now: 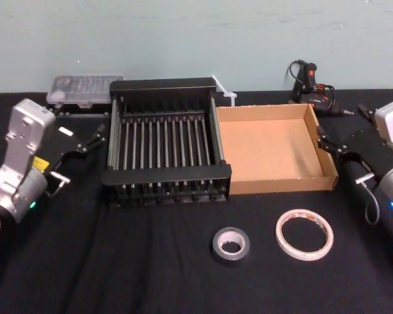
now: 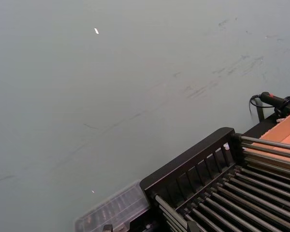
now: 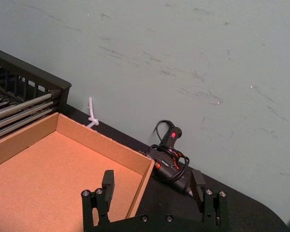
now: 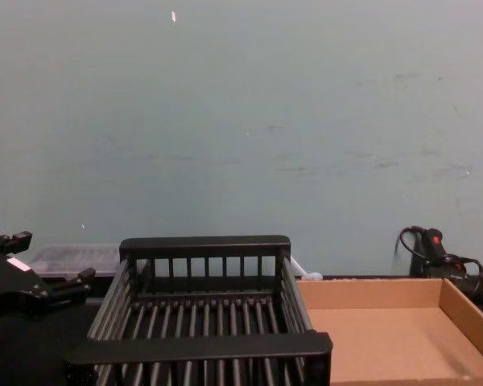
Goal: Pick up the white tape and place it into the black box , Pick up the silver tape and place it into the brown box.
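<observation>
The jaws of the left gripper (image 1: 92,139) are held apart with nothing between them. They are poised above the bench (image 1: 118,275), just beside the left wall of the black box (image 1: 167,175) and toward its far corner. The jaws of the right gripper (image 1: 344,131) are likewise spread and empty, set by the right wall of the brown box (image 1: 275,185), with a black glue gun (image 1: 308,78) lying beyond them against the wall. The two boxes are placed side by side with their walls touching, and both are seen empty. Open bench is left in front of them, where both rolls are laid flat, apart from each other and well apart from the jaws. The silver tape (image 1: 217,246), dark grey with a pale shiny core, is found before the line where the boxes meet. The white tape (image 1: 280,235), a thin whitish ring with red print on its core, is found to its right, before the brown box.
</observation>
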Action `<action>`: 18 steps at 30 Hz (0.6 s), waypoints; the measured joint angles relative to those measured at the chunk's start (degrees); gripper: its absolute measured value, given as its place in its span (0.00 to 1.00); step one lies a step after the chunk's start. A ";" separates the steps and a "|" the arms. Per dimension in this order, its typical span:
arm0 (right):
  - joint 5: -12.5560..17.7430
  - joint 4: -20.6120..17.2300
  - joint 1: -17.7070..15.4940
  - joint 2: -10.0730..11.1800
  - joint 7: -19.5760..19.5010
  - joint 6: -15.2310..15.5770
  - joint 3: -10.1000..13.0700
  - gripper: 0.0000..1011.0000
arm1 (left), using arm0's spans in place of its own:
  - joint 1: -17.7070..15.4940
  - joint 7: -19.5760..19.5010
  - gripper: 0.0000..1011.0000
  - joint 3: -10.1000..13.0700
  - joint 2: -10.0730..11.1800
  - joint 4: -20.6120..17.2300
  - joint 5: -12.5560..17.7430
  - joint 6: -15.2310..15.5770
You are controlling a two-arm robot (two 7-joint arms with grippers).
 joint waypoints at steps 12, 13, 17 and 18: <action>0.00 0.00 0.00 0.00 0.00 0.00 0.00 0.99 | 0.00 0.00 0.99 0.00 0.00 0.00 0.00 0.00; 0.00 0.00 0.00 0.00 0.00 0.00 0.00 0.99 | 0.00 0.00 0.99 0.00 0.00 0.00 0.00 0.00; 0.00 0.00 0.00 0.00 0.00 0.00 0.00 0.99 | 0.00 0.00 0.99 0.00 0.00 0.00 0.00 0.00; 0.00 0.00 0.00 0.00 0.00 0.00 0.00 0.99 | 0.00 0.00 0.99 0.00 0.00 0.00 0.00 0.00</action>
